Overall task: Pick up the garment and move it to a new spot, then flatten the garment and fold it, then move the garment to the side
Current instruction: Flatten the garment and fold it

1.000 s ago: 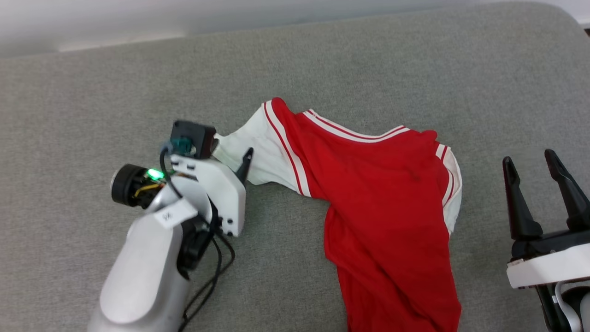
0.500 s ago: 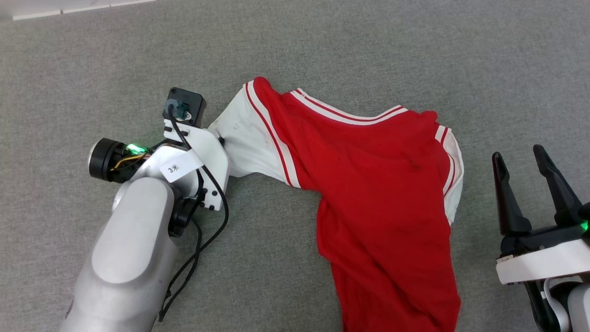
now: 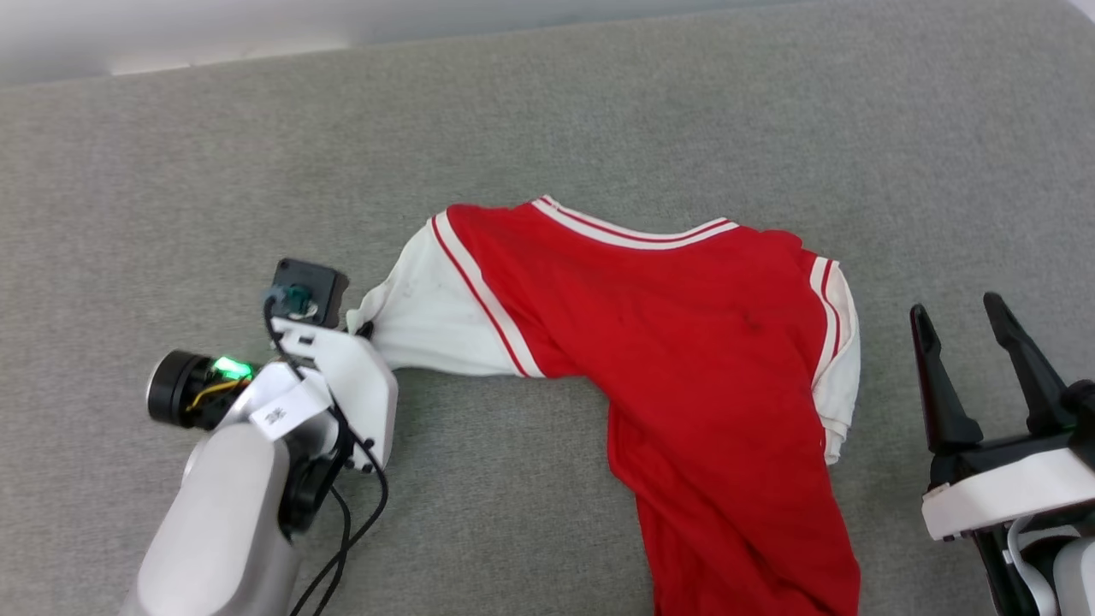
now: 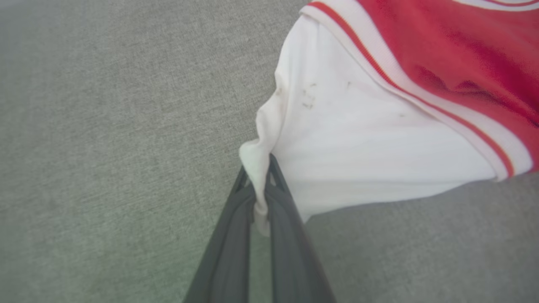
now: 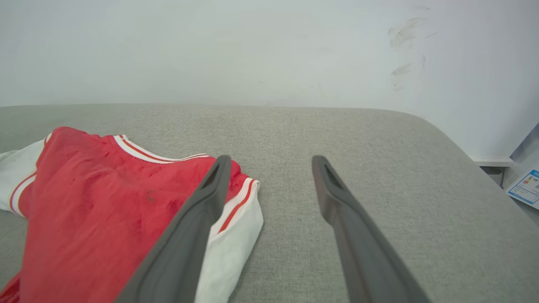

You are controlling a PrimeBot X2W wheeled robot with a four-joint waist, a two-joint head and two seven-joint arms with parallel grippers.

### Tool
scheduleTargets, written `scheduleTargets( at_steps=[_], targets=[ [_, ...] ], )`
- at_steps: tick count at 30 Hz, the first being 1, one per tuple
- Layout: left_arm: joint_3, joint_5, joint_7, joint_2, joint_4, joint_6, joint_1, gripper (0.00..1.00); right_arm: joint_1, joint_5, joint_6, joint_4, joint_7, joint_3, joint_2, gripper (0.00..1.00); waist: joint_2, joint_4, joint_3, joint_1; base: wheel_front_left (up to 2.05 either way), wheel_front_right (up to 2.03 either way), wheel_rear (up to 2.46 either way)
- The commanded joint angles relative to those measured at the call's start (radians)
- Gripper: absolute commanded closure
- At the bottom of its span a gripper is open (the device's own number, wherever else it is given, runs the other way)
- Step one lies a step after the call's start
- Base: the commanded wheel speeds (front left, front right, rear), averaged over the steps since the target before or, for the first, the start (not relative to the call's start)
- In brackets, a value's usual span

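A small white paper label [image 3: 275, 417] is stuck on the wrist of the pale left arm. Its dark marks are too blurred to read. In the right wrist view a blue-and-white printed sheet [image 5: 524, 188] lies past the far right corner of the surface, and its print is too small to make out.

The red jersey-style shirt with white short sleeves and white-and-red striped trim [image 3: 684, 342] lies near the middle of the grey woven fabric surface [image 3: 599, 111]. Its collar points toward the far edge, and its lower body runs off the bottom of the head view.

The left gripper [image 4: 260, 182] is clenched on the edge of the shirt's left-hand white sleeve [image 4: 358, 139]. A bunched tuck of white cloth is pinched between its two dark fingers [image 4: 229, 252], and the sleeve is drawn out from there toward the red body. A few small dark specks mark that sleeve.

The right gripper [image 3: 956, 308] stands released, fingers well apart, holding nothing. It is beside the shirt's right edge, where the other white sleeve [image 3: 834, 385] lies folded on itself, near the gripper's left finger but apart from it.
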State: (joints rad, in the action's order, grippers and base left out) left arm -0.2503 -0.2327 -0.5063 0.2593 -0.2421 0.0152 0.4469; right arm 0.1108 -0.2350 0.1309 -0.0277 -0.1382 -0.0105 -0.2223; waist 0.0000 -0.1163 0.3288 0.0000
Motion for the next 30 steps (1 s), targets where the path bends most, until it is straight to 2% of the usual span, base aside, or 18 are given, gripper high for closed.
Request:
scheduleTargets(
  at_steps=[1, 11, 16, 17, 18, 25, 30],
  targets=[
    [0.013, -0.013, 0.012, 0.009, 0.032, -0.008, -0.04, 1.0, -0.014, 0.01, 0.0, 0.008, 0.01, -0.005, 0.002, 0.0, 0.0, 0.025, -0.03, 0.0, 0.0, 0.0, 0.0],
    [0.037, -0.091, 0.012, 0.025, 0.258, -0.017, -0.3, 1.0, -0.051, 0.02, 0.0, 0.038, 0.067, -0.015, 0.019, 0.0, 0.0, 0.069, -0.108, 0.0, 0.0, 0.0, 0.0],
    [0.031, -0.116, 0.012, 0.033, 0.289, -0.009, -0.385, 1.0, -0.056, 0.023, 0.0, 0.047, 0.082, -0.005, 0.023, 0.0, 0.0, 0.073, -0.129, 0.0, 0.0, 0.0, 0.0],
    [0.034, -0.114, 0.026, 0.033, 0.292, -0.013, -0.393, 0.67, -0.06, 0.023, 0.0, 0.049, 0.086, -0.003, 0.023, 0.0, 0.0, 0.074, -0.134, 0.0, 0.0, 0.0, 0.0],
    [0.039, -0.108, 0.045, 0.031, 0.291, -0.019, -0.399, 0.0, -0.064, 0.023, 0.0, 0.051, 0.089, -0.002, 0.023, 0.0, 0.0, 0.075, -0.139, 0.0, 0.0, 0.0, 0.0],
    [0.06, -0.075, 0.263, 0.009, 0.287, -0.033, -0.403, 0.0, -0.082, 0.018, 0.0, 0.048, 0.113, 0.0, 0.011, 0.0, 0.0, 0.092, -0.169, 0.0, 0.0, 0.0, 0.0],
    [0.045, -0.034, 0.415, 0.034, 0.272, 0.001, -0.411, 0.0, -0.075, 0.011, 0.0, 0.019, 0.203, 0.015, -0.041, 0.0, 0.0, 0.118, -0.169, 0.0, 0.0, 0.0, 0.0]
  ],
)
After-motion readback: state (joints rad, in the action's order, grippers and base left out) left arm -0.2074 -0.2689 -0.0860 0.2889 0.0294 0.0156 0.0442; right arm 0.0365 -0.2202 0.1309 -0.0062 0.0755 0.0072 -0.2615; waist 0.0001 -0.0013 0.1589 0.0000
